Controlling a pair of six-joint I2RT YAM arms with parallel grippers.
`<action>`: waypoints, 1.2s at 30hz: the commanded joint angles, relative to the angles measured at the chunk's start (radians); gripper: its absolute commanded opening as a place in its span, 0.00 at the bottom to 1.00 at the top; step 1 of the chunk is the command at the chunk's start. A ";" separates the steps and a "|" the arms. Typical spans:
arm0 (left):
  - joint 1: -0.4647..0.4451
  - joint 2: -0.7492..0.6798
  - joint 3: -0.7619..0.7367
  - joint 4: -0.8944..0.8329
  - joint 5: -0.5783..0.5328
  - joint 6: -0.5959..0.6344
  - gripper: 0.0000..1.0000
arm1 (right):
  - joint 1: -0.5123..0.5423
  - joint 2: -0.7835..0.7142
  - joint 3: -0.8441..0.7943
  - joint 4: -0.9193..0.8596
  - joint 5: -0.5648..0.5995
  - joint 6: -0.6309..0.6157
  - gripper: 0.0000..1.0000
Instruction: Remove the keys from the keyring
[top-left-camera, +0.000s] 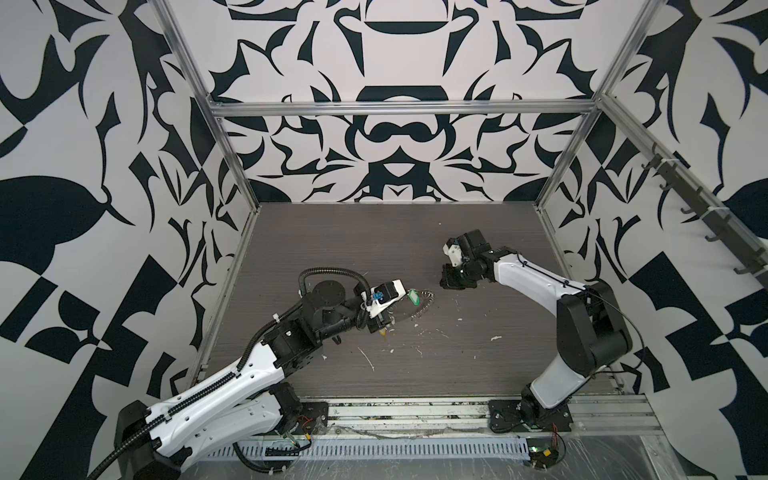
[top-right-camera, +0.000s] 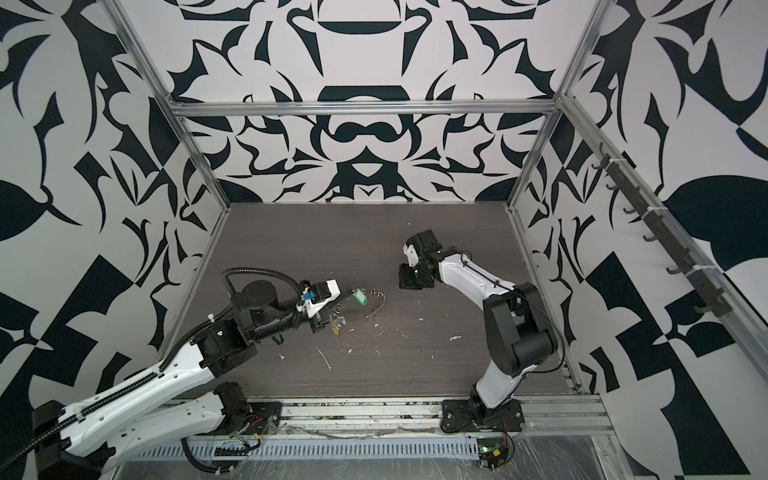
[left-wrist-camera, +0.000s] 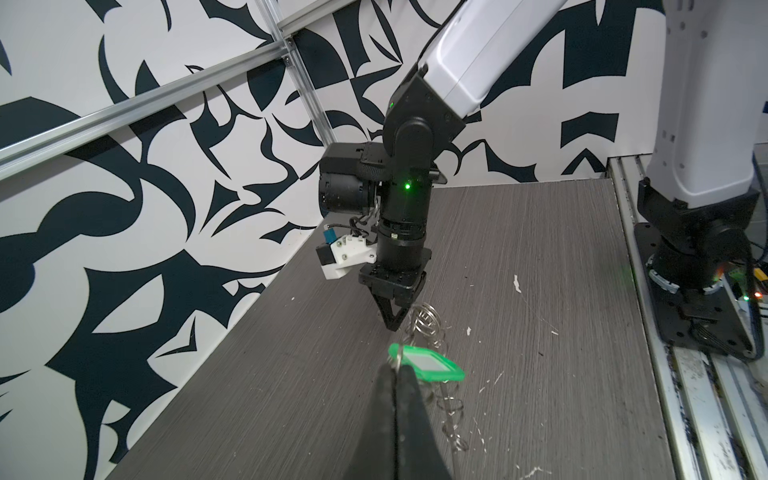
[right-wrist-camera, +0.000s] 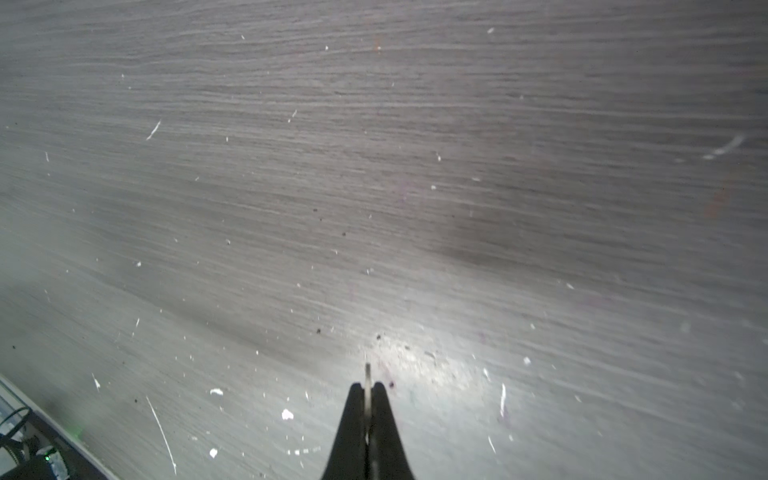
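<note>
The left gripper (left-wrist-camera: 395, 368) is pinching the small ring of a green tag (left-wrist-camera: 428, 363) (its white insert is too blurred to read), with keys (top-right-camera: 337, 325) sitting close beside it. The keyring (top-left-camera: 429, 296) is lying mid-table (top-left-camera: 332, 241), well apart from every edge. The right gripper (right-wrist-camera: 367, 388) is squeezing a thin silvery sliver (right-wrist-camera: 367, 372), its tips just beside the keyring's loops.

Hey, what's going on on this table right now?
Two robot arms are working on a keyring on the table. The left gripper is shut on the small ring of the green tag. The right gripper, just beside the keyring, is shut on a thin silvery sliver; I can't tell what it is.
</note>
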 joint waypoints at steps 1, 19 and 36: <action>0.008 -0.028 -0.009 0.036 0.001 -0.012 0.00 | -0.001 0.048 0.027 0.089 -0.029 0.050 0.00; 0.008 -0.027 -0.015 0.044 0.012 -0.028 0.00 | -0.002 0.230 0.097 0.164 -0.062 0.075 0.01; 0.009 -0.026 -0.016 0.048 0.018 -0.032 0.00 | -0.002 0.236 0.129 0.106 -0.027 0.062 0.25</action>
